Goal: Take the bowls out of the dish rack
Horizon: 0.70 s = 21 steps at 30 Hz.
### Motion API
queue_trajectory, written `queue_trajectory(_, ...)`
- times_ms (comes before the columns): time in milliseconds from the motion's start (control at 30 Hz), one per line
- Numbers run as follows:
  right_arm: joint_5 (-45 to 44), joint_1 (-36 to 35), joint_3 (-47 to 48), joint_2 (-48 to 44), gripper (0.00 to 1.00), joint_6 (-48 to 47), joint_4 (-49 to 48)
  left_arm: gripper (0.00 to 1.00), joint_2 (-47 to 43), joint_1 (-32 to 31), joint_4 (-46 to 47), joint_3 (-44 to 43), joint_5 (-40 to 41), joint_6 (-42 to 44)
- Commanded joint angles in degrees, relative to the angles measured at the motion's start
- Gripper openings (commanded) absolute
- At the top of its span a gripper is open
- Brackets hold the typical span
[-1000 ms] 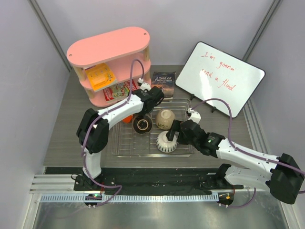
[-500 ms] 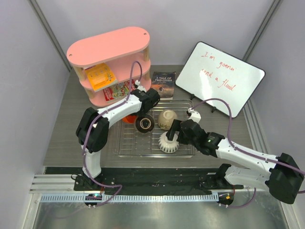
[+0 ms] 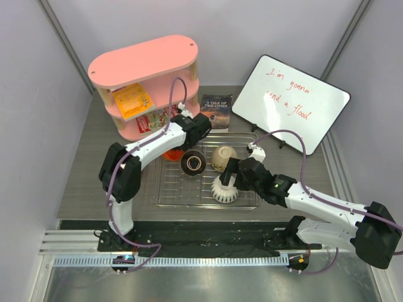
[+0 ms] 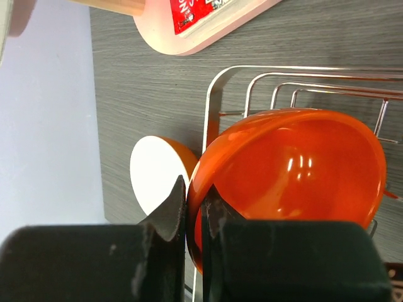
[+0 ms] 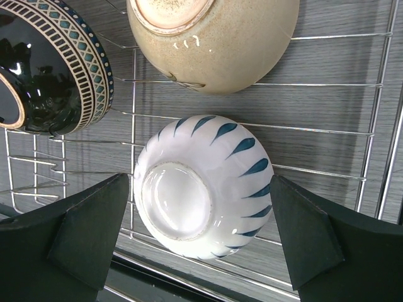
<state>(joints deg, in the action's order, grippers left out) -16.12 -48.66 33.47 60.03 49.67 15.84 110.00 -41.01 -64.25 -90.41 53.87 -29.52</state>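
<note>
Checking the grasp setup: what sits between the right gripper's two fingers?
The white bowl with blue teardrop marks, its base toward the camera, lies between the open fingers of the right gripper. The right wrist view shows this.

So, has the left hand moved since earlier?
Yes, the left hand, shut on the glossy orange bowl, shifted left in the top view, toward the pink oval shelf.

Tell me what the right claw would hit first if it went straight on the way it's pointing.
Most likely the white bowl, sitting on the dish rack with its base toward the right claw and centred between the open fingers. How far off it is can't be judged.
</note>
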Motion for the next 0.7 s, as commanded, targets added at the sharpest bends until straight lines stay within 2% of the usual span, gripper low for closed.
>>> queue_trajectory(0,-0.05,0.15,-0.34,0.26,1.00,-0.19,-1.68,0.00,-7.85,0.67,2.54,-3.28,-4.98,-0.81)
queue_trajectory(333,0.12,0.32,-0.78,-0.09,1.00,-0.01,-1.60,0.00,-19.18,6.82,4.48,0.76,-12.90,-3.08)
queue_trajectory(467,-0.05,0.32,-0.87,-0.26,1.00,-0.01,-1.51,0.00,-26.75,12.09,5.97,8.73,-16.85,-6.51)
queue_trajectory(667,0.12,0.33,-0.95,-0.35,1.00,-0.01,-1.60,0.00,-40.97,25.70,12.48,24.37,-25.38,-9.50)
